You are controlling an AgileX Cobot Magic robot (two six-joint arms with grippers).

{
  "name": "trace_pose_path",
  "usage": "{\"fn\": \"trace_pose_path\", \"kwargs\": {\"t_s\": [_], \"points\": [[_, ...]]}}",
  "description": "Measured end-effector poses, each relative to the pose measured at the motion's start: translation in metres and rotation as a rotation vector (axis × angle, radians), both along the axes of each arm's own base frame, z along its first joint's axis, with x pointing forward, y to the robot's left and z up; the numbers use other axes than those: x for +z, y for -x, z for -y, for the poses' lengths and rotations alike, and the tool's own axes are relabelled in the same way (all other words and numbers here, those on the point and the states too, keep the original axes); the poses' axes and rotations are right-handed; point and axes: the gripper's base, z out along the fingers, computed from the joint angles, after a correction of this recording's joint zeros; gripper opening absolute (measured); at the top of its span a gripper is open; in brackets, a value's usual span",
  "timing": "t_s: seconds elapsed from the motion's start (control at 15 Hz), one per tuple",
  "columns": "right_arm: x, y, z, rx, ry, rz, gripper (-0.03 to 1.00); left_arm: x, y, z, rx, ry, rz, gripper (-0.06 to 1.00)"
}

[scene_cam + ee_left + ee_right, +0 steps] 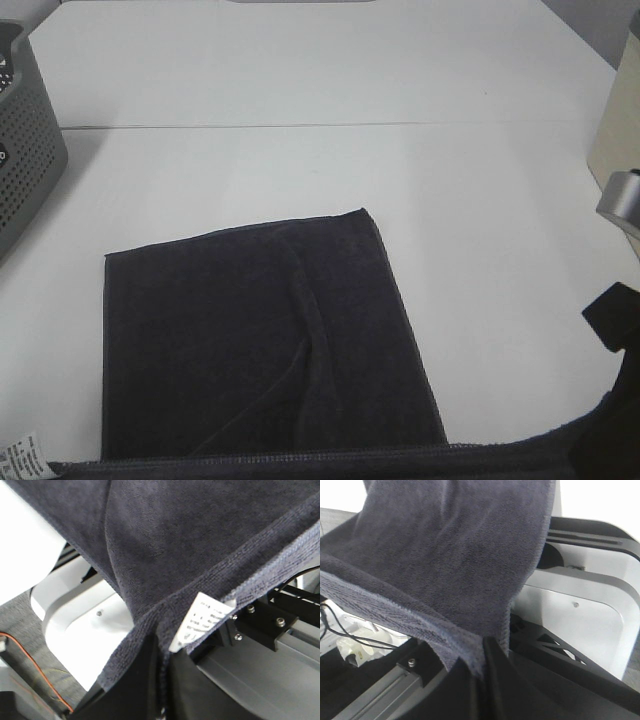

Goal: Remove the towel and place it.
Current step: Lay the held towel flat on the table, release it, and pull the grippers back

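Observation:
A dark grey towel [260, 340] lies spread on the white table [330, 160], its near edge lifted along the bottom of the exterior view. My left gripper [161, 652] is shut on the towel's corner [150, 560] beside its white care label [202, 620]. My right gripper [481, 657] is shut on the towel's other near corner [450, 555]. In the exterior view the label [22, 456] shows at the bottom left, and part of the right arm [615, 380] shows at the bottom right.
A grey perforated basket [25, 140] stands at the table's left edge. A beige box [615, 130] stands at the right edge. A seam [320, 127] runs across the table.

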Motion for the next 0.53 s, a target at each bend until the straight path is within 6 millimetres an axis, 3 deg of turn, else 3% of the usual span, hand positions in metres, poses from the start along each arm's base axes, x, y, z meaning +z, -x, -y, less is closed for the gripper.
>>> {"fn": "trace_pose_path", "kwargs": {"t_s": [0.53], "points": [[-0.028, -0.019, -0.003, 0.067, 0.024, -0.147, 0.01, -0.027, -0.011, 0.008, -0.010, -0.043, -0.178, 0.01]]}}
